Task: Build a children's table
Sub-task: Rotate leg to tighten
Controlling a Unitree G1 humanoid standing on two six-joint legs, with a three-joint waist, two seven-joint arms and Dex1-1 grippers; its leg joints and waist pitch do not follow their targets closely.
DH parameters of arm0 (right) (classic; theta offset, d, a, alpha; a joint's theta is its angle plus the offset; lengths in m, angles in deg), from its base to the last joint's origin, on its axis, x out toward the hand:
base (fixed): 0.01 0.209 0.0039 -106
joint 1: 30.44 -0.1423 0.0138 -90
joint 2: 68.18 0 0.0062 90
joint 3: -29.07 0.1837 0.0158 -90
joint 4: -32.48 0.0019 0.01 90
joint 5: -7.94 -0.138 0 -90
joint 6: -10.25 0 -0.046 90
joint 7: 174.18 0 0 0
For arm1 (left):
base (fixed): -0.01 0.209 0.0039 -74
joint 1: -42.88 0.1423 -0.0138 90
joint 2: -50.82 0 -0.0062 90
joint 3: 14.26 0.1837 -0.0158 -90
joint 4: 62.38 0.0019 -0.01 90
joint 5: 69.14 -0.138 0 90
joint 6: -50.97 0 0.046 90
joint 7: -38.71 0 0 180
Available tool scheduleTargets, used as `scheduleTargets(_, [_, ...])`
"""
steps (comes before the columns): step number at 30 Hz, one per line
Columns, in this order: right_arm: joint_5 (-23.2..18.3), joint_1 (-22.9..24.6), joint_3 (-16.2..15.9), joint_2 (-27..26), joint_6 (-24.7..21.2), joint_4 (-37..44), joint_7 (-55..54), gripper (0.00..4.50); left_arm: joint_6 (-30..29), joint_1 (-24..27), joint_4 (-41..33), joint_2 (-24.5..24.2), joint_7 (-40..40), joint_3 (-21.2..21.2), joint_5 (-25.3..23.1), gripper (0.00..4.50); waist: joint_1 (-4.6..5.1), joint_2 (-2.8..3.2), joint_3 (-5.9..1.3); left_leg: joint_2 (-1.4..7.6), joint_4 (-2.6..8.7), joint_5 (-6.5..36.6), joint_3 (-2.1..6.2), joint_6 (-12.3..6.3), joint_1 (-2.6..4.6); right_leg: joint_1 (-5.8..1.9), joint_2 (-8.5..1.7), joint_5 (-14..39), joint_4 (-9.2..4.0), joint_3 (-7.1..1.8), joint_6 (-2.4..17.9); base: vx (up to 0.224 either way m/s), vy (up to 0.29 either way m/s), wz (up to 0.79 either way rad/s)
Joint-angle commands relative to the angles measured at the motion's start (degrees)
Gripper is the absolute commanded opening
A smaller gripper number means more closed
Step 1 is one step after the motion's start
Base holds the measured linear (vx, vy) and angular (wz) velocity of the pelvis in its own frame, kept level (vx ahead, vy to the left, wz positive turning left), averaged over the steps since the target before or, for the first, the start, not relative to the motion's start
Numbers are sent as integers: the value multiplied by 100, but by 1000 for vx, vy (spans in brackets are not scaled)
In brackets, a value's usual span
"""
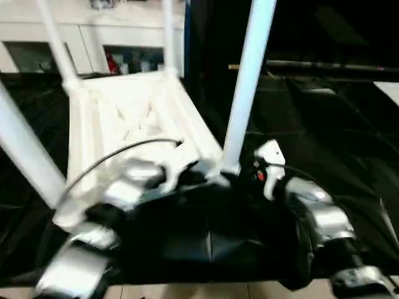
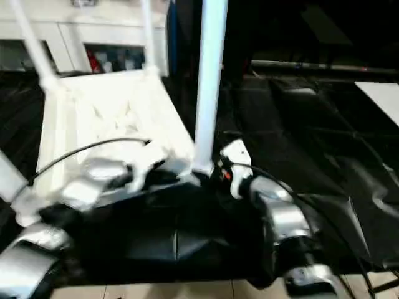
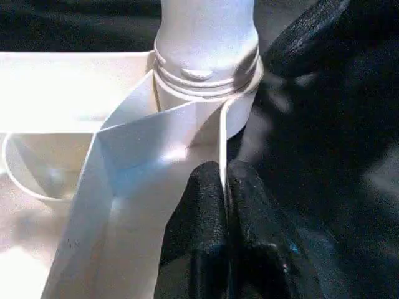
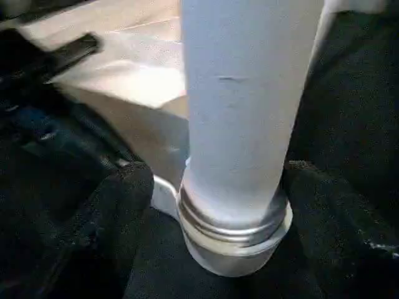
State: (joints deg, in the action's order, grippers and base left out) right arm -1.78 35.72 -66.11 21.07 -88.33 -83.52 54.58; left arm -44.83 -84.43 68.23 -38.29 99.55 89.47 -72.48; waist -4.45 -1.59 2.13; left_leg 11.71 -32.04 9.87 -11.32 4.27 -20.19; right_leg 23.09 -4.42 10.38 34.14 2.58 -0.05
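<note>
The white tabletop (image 1: 124,118) lies upside down, ribs up, on the black-draped table. Its white legs stand upright at the corners. The near-right leg (image 1: 246,87) rises from its corner socket (image 3: 206,93). My left gripper (image 3: 223,180) is shut on the tabletop's thin rim just beside that socket. My right gripper (image 4: 218,187) is open at the base of the same leg (image 4: 243,106), one black finger (image 4: 118,218) on each side. The left finger stands a little apart from the leg.
The black-draped table (image 1: 324,137) stretches to the right and behind. A white glass-door cabinet (image 1: 93,43) stands at the back left. A black cable (image 1: 118,152) arcs over the tabletop from my left forearm. Pale floor (image 1: 187,291) shows past the near edge.
</note>
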Motion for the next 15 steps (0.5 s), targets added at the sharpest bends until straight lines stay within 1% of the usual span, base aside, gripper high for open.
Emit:
scheduleTargets(1, [-147,18,-156,49,-76,205,402,353,58,180,-285,53,478,67,429,0,-9,-56,-270,156,333,1483,73,-279,12,-224,-341,1697,-457,-209,1041,0,0,0])
scheduleTargets(2, [-193,23,-178,116,-85,233,553,353,-25,248,-454,-30,655,76,501,0,-24,-59,-272,173,339,1478,79,-265,17,-229,-353,1646,-444,-210,1074,0,0,0])
scheduleTargets(4, [-332,33,-229,227,-149,303,888,353,-183,383,-773,-200,1004,119,618,0,-51,-32,-282,187,331,1360,69,-272,23,-223,-339,1373,-402,-213,1163,0,0,0])
scheduleTargets(5, [-354,27,-246,245,-133,303,967,353,-232,425,-865,-255,1107,137,643,0,-60,-28,-282,184,329,1316,62,-274,27,-216,-329,1288,-400,-213,1186,0,0,0])
scheduleTargets(6, [-386,27,-269,257,-140,317,1090,337,-268,465,-946,-306,1197,149,662,0,-75,-32,-295,186,315,1244,48,-283,39,-214,-324,1068,-372,-212,1253,0,0,0])
scheduleTargets(8, [-393,29,-315,282,-163,334,1266,337,-341,525,-1068,-362,1289,137,673,0,-83,-39,-301,178,303,1108,40,-322,12,-238,-318,820,-334,-204,1319,0,0,0])
scheduleTargets(9, [-397,34,-337,289,-188,338,1334,337,-350,535,-1084,-372,1301,128,670,0,-84,-51,-297,173,301,1069,40,-342,-1,-250,-322,792,-330,-199,1319,0,0,0])
scheduleTargets(10, [-399,35,-349,296,-204,337,1377,309,-365,546,-1107,-377,1310,119,667,0,-84,-54,-291,167,299,1075,37,-348,-3,-252,-325,864,-337,-199,1295,0,0,0])
scheduleTargets(11, [-397,37,-358,295,-201,331,1392,303,-368,548,-1108,-383,1304,113,660,0,-88,-57,-289,169,299,1091,36,-344,1,-249,-333,927,-347,-201,1278,0,0,0])
scheduleTargets(13, [-419,28,-377,313,-195,309,1433,290,-439,573,-1183,-405,1289,112,674,0,-87,-61,-281,167,307,1179,44,-285,5,-243,-345,1228,-375,-205,1193,0,0,0])
scheduleTargets(15, [-417,27,-381,321,-188,302,1448,266,-463,581,-1205,-415,1293,112,679,0,-80,-59,-279,167,312,1221,49,-249,9,-235,-344,1352,-386,-207,1141,0,0,0])
